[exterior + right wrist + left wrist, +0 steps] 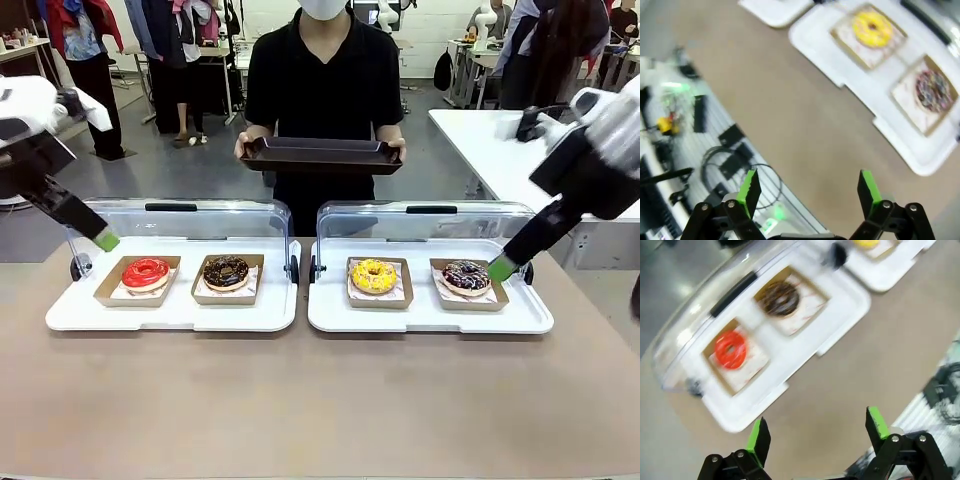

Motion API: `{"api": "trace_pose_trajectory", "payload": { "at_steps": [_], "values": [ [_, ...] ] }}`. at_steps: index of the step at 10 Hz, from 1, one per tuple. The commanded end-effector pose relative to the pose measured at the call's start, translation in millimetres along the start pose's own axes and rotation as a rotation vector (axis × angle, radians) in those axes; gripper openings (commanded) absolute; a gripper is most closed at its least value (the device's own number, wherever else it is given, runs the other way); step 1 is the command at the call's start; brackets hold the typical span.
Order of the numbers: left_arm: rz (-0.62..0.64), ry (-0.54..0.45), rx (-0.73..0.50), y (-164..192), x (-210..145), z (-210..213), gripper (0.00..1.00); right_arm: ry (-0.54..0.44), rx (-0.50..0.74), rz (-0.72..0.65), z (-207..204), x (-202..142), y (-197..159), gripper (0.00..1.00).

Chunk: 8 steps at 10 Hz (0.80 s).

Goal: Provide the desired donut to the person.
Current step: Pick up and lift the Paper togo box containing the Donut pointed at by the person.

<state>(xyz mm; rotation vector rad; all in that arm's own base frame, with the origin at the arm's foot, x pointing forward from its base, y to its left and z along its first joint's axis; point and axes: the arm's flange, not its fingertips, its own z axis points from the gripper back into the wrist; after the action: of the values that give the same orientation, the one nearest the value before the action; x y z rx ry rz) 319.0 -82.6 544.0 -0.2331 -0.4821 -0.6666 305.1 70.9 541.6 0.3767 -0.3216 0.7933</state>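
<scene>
Presently left tool (105,240) and right tool (500,268) hang released near the white trays' (170,312) outer ends; best await the person's (322,80) pick, then descend squarely over that donut.

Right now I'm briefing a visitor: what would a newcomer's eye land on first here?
Four donuts line two white trays: red donut, chocolate donut, yellow donut, dark sprinkled donut, left to right. Behind them the person holds a black tray. The left hand and right hand hang open at the row's ends.
</scene>
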Motion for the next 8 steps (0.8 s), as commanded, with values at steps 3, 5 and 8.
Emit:
{"api": "trace_pose_trajectory", "payload": {
  "at_steps": [3, 5, 8],
  "values": [
    [-0.080, -0.325, -0.631, 74, -11, 19, 1.00, -0.016, 0.658, 0.219, 53, -4, -96, 1.00],
    [-0.140, -0.439, -0.700, 110, -36, 33, 1.00, -0.107, 0.720, 0.318, 60, -29, -129, 1.00],
    [-0.192, -0.428, -0.720, 146, -66, 55, 1.00, -0.183, 0.745, 0.369, 64, -73, -166, 1.00]
  ]
}}
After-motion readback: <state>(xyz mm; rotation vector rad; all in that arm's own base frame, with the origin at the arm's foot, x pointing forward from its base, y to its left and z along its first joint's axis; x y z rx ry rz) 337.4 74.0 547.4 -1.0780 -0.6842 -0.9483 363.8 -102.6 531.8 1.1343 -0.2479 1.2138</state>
